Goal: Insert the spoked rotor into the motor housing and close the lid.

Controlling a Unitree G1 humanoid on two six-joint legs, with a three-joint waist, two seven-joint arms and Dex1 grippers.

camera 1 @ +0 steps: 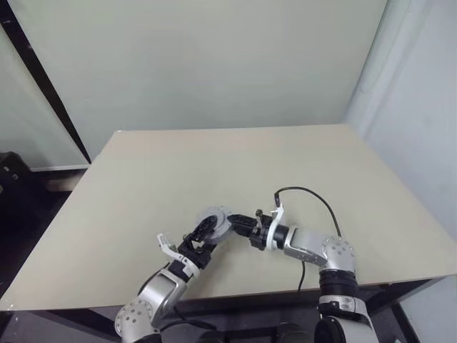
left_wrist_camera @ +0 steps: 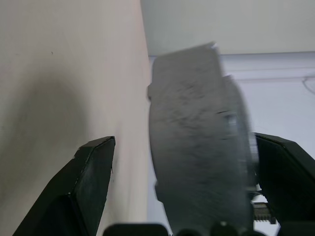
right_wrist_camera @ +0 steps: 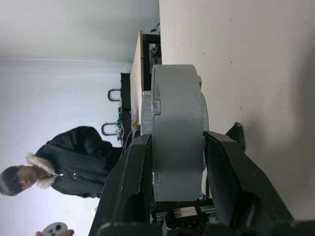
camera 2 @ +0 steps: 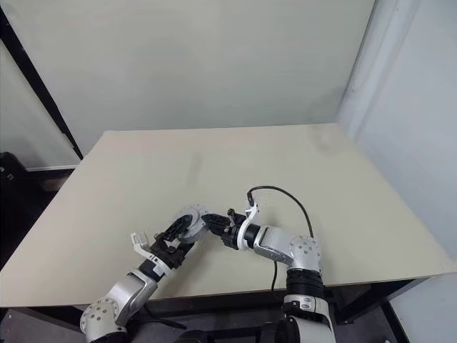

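Right wrist view showed the grey motor housing (right_wrist_camera: 178, 132) held level above the table (camera 1: 143, 179), its flat faces pinched by the right gripper (right_wrist_camera: 175, 169). The left gripper (left_wrist_camera: 184, 184) straddled it, fingers spread wide without clamping.

Soft, even light falls on the table (camera 1: 214, 164) in both head views, with only faint shadows and no glare. In the left wrist view the grey disc-shaped part (left_wrist_camera: 197, 142) is smeared, probably by motion or closeness, and a broad dim shadow lies on the tabletop. The right wrist view is sharper, its background bright and washed.
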